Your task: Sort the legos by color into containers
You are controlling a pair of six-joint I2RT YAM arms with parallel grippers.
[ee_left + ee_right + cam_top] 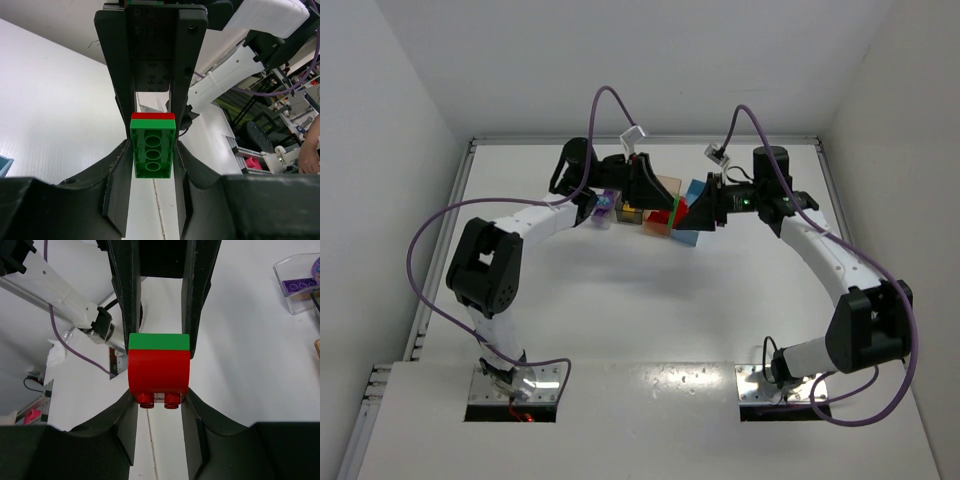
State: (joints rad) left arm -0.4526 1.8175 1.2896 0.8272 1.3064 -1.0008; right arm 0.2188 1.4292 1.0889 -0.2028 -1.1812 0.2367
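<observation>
Both arms meet toward the far edge of the table (620, 320), about midway between its left and right edges, among the cluster of bins.

Left pincer (152, 156): clenched on the green brick (152, 145), one finger flat on each long side, hollow underside facing the wrist camera.

Right pincer (159, 386): clenched on the red brick (159, 371), a round-topped piece with its studs toward its own camera.

- The two bricks are joined face to face and held off the table between the opposed pincers. Each wrist view shows the other colour just beyond its own brick.
- Step in hand, by my reading: pulling a two-colour stack apart so that each half can go to its own bin. No gap shows between red and green, so the split is not yet done.

Progress:
- The clear bin (280, 271), toward the far-left side of the cluster, holds a purple brick (300, 286); so at least one piece is sorted.
- The tan-peach bin (668, 186) and the light blue bin (687, 237) sit just beside the held stack. The arms hide most of their contents, and I cannot tell what is in them.
- No loose bricks show on the open near half of the table.

Left to do: separate this pair and drop each half. This looks late in the job.
</observation>
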